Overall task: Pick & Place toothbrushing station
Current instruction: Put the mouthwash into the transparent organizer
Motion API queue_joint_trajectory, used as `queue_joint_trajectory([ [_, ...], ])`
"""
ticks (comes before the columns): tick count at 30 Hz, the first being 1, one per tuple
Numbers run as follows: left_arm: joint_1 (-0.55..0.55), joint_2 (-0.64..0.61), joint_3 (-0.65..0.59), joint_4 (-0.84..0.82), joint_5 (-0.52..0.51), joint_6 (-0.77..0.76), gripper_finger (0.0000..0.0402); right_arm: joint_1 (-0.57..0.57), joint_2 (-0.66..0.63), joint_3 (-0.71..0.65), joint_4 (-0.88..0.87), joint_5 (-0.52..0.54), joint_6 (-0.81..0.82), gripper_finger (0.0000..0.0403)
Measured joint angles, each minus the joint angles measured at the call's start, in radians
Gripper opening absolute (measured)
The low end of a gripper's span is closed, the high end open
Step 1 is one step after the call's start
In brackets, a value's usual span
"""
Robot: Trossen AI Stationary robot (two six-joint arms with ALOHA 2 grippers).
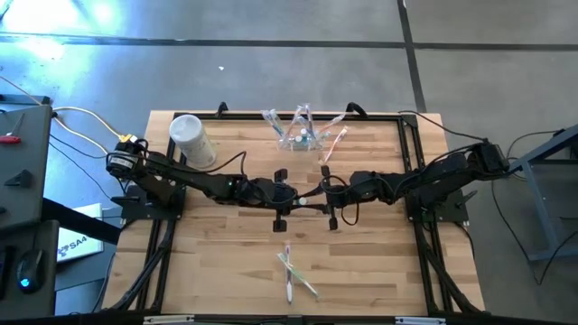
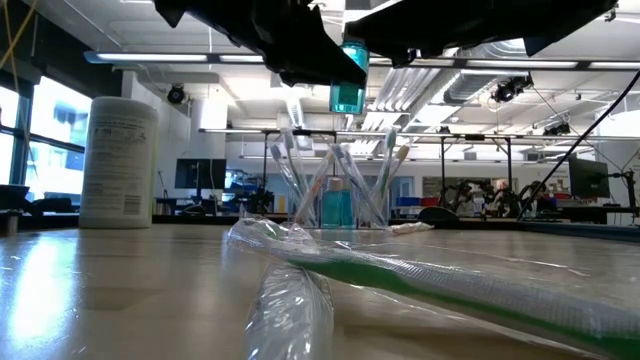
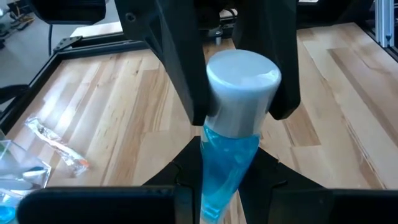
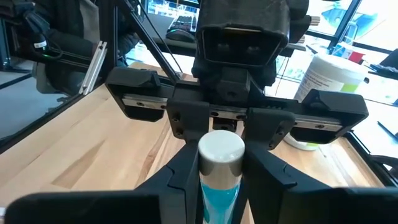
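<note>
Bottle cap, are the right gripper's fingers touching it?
Touching. The left wrist view shows both fingers of the right gripper pressed against the cap of the bottle.

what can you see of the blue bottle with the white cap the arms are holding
The blue bottle is clear with blue liquid inside, full-width down to its flat base, with a round white cap at the other end. It hangs above the middle of the wooden table, clear of the boards. Dark fingers flank the cap on both sides and touch it; the left gripper and right gripper face each other across it, jaws closed on it.
</note>
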Motion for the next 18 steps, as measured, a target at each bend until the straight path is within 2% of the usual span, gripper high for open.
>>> queue_joint_trajectory([
  [2, 0.0, 0.0, 0.0, 0.0, 0.0, 0.001, 0.0063, 0.0, 0.0, 0.0, 0.0, 0.0, -0.001, 0.0088],
  [4, 0.0, 0.0, 0.0, 0.0, 0.0, 0.003, 0.008, 0.0, 0.0, 0.0, 0.001, 0.004, -0.001, 0.0088],
  [12, -0.001, 0.0, 0.001, 0.016, 0.006, -0.009, 0.0227, 0.0, 0.001, 0.0, -0.005, 0.012, -0.001, 0.0088],
  [15, -0.001, 0.0, 0.001, -0.001, 0.008, -0.028, 0.027, 0.012, -0.015, 0.0, -0.034, 0.096, -0.017, 0.0088],
  [18, 0.001, -0.002, 0.002, -0.008, -0.034, -0.039, 0.0295, 0.027, -0.06, 0.0, -0.088, 0.213, -0.032, 0.0088],
])
